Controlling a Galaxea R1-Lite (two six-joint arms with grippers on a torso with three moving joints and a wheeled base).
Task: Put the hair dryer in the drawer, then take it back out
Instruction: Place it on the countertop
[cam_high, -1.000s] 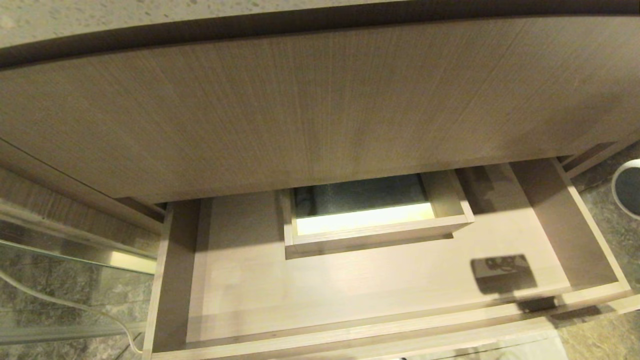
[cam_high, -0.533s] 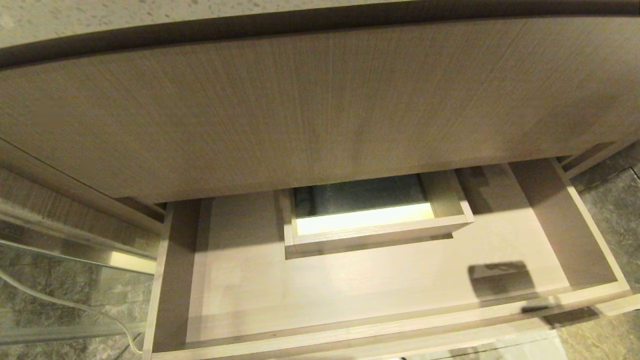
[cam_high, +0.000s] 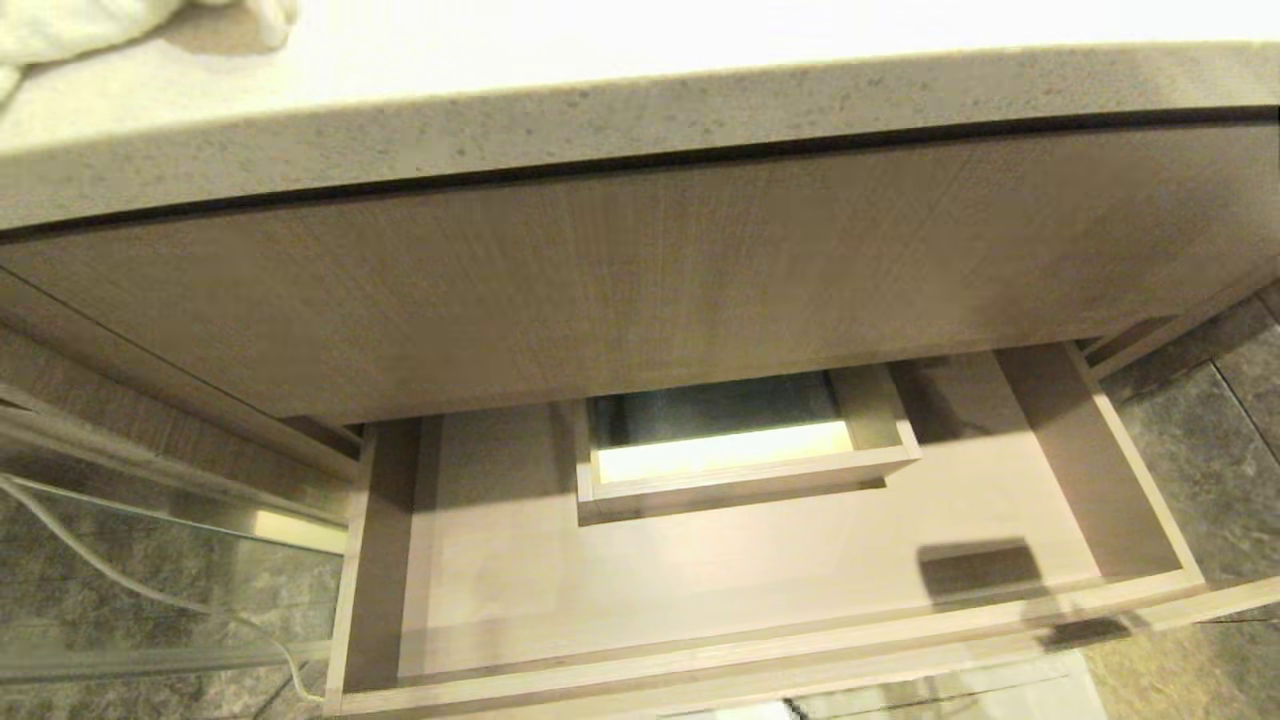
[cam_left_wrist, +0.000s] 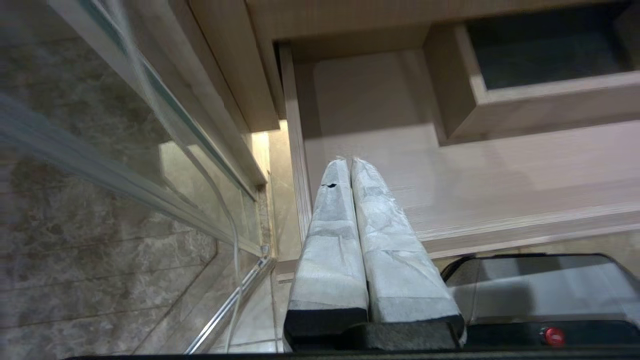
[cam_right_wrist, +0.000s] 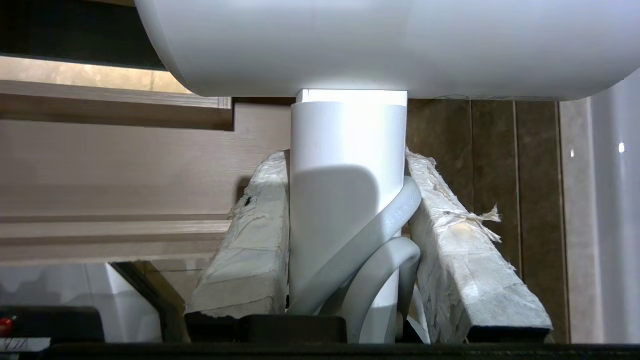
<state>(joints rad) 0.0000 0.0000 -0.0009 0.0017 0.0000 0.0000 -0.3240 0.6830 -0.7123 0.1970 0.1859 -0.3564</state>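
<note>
A bathroom: stone-topped vanity (cam_high: 640, 90), its drawer (cam_high: 700, 610) notched for plumbing, glass partition (cam_left_wrist: 150, 100), marble floor (cam_high: 1200, 440).

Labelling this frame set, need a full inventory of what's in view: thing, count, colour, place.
hair dryer: 1, white, handle clamped in the right gripper, outside the drawer; cord loops beside the handle
drawer: 1, light brown wood grain, pulled open under the panel, nothing lying in it; boxed cutout at its back
front panel: 1, wood grain, above the drawer
countertop: 1, pale speckled stone, top of head view
towel: 1, white, on the countertop's left corner
floor: dark marbled tile, both sides
cable: 1, white, on the floor at left
left gripper: 1, pale wrapped fingers shut, by the drawer's left front corner
right gripper: 1, pale wrapped fingers shut on the handle
</note>
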